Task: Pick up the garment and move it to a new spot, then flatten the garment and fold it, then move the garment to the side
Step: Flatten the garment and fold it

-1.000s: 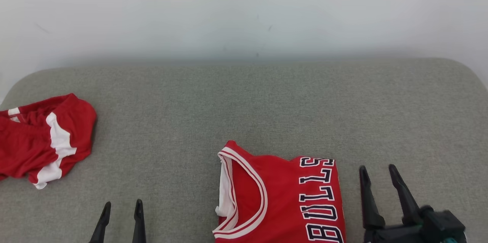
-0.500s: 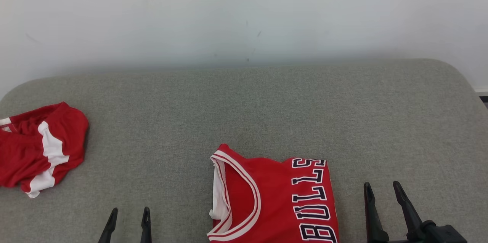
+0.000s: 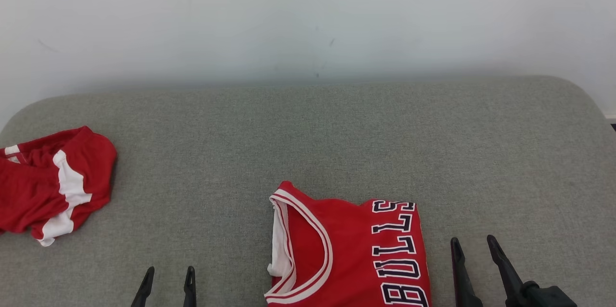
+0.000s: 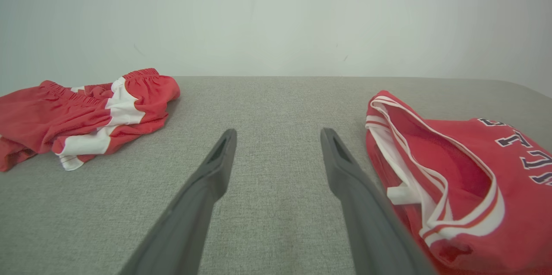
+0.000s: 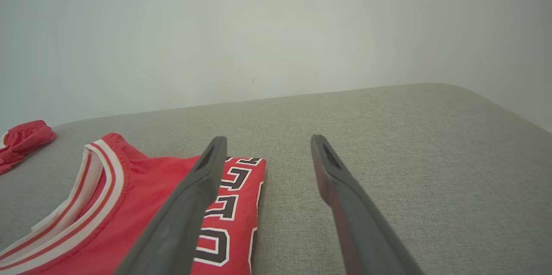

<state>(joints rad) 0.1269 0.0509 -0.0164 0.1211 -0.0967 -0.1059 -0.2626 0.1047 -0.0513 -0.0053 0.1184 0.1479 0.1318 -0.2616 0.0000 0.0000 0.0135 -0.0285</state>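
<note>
Red jersey (image 3: 351, 254) lies folded on the grey table (image 3: 308, 129), right at the near edge, neckline to the left and the dark lettering running down its right side. Left gripper (image 3: 171, 269) sits just left of it, fingers spread and holding nothing, tips off the cloth. Right gripper (image 3: 472, 239) is just beside the jersey's right edge, fingers parted too, nothing between them. Over at the far left, a crumpled pair of red-and-white shorts (image 3: 43, 186), well apart from the jersey.
</note>
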